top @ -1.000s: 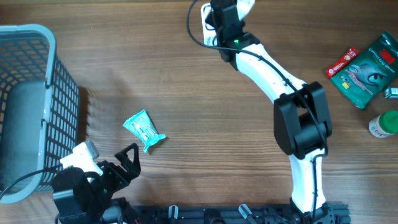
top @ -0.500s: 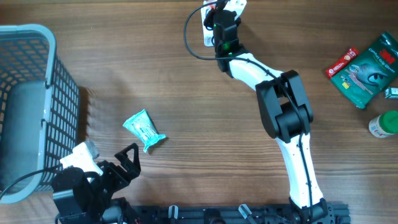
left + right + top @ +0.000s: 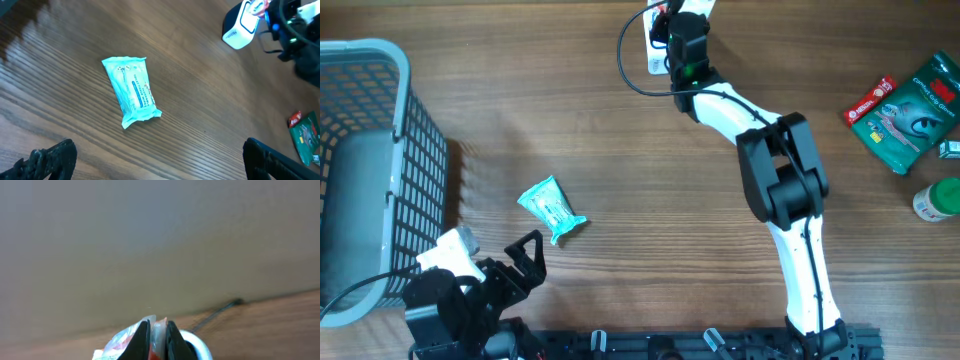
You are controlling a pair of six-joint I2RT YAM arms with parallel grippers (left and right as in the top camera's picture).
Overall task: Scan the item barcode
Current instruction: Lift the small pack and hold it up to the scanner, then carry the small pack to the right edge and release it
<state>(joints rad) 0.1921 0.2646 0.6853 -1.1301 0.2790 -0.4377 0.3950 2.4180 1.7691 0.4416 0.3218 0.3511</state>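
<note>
Right gripper (image 3: 158, 328) tight on small white and red item; crinkly teal packet (image 3: 132, 92).

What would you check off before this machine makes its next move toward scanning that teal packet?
1. Teal plastic packet lies free on the wooden table: ok.
2. Left end effector open, packet not yet held: ok.
3. Right end effector shut on a small white and red item: ok.
4. Barcode visible on packet: cannot tell.
5. Scanner close to packet: not ok, far apart.
</note>
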